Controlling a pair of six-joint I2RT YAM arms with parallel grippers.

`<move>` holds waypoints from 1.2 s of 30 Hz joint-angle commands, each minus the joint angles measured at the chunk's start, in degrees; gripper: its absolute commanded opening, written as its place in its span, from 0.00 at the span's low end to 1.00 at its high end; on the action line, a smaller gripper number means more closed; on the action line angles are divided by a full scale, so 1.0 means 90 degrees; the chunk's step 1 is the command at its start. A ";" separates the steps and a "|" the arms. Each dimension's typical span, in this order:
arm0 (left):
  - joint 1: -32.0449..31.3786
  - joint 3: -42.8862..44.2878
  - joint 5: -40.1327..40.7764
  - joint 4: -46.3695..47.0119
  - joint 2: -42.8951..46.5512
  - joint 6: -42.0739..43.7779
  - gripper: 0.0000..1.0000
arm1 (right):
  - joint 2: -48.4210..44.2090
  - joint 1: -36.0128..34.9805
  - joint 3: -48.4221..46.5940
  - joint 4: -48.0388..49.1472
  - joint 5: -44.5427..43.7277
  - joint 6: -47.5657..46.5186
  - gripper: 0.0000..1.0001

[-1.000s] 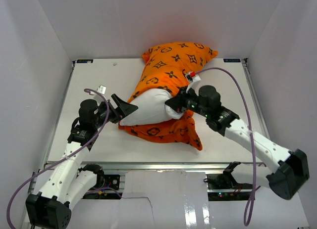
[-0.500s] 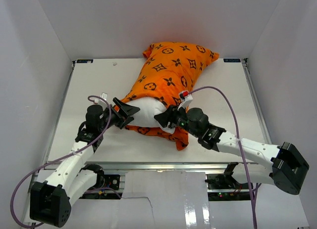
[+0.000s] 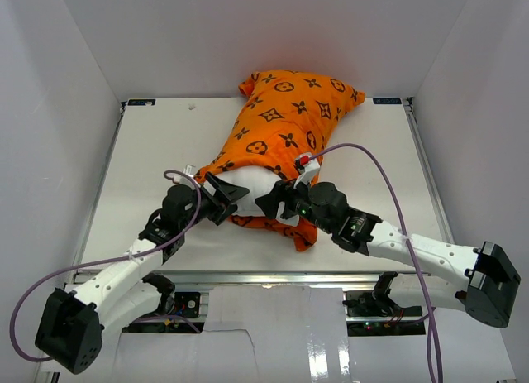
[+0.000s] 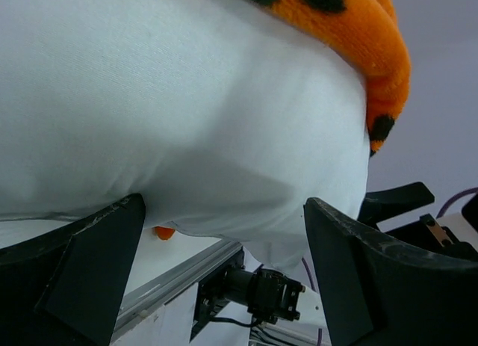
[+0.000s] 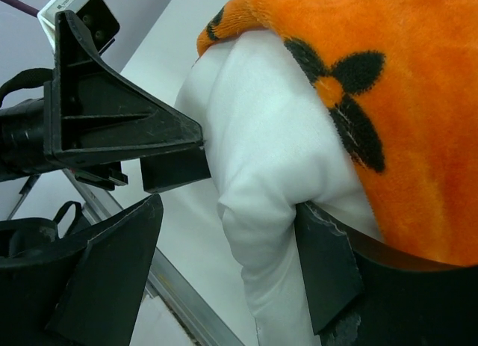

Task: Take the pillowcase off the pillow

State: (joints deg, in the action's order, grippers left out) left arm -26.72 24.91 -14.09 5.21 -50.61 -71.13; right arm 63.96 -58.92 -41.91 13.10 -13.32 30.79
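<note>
Near edge: a metal rail [image 3: 248,277] runs along the front of the surface [image 3: 149,151], and both arms reach in over it towards the middle.
Left end effector [image 3: 227,197]: spread wide and holding nothing. In its wrist view the white pillow bulges down between the two black fingers [image 4: 89,249].
Right end effector [image 3: 273,203]: standing open too and gripping nothing. A fold of the pillow's corner sits between its fingers [image 5: 328,264], the right-hand one against the fabric.
Gap between the two: small. Their tips face each other across the pillow's bare end.
Pillow [image 3: 248,184]: only its near white end shows, well back from the front rail. The rest sits inside the cover.
Pillowcase [image 3: 289,110]: orange with dark motifs, mouth towards the arms. Its lower lip is bunched under the white end near the right arm.
Far end: the cover's corners reach the back edge, close to the rear wall [image 3: 264,35].
Room to move: bare surface shows on both sides of the bundle, wider on the left.
Cable [image 3: 372,164]: a purple loop arcs over the right side.
</note>
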 commanded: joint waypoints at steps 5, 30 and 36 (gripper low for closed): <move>-0.0830 0.0444 0.0881 0.0124 -0.1103 -0.0641 0.94 | 0.0158 -0.0240 0.0134 0.0525 0.0201 -0.0120 0.76; -0.0869 0.0192 0.0863 -0.0413 -0.0169 0.1966 0.00 | -0.0205 -0.0505 -0.2597 -0.2804 -0.0687 -0.2657 0.75; -0.0879 0.0016 0.0911 -0.0920 0.0622 0.2151 0.00 | 0.1757 -0.0173 -0.4764 -0.3368 -0.0084 -0.3908 0.75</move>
State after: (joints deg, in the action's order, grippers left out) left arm -34.33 25.74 -4.25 0.43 -48.69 -54.54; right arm 71.61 -61.82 -76.47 -11.70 -17.52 4.16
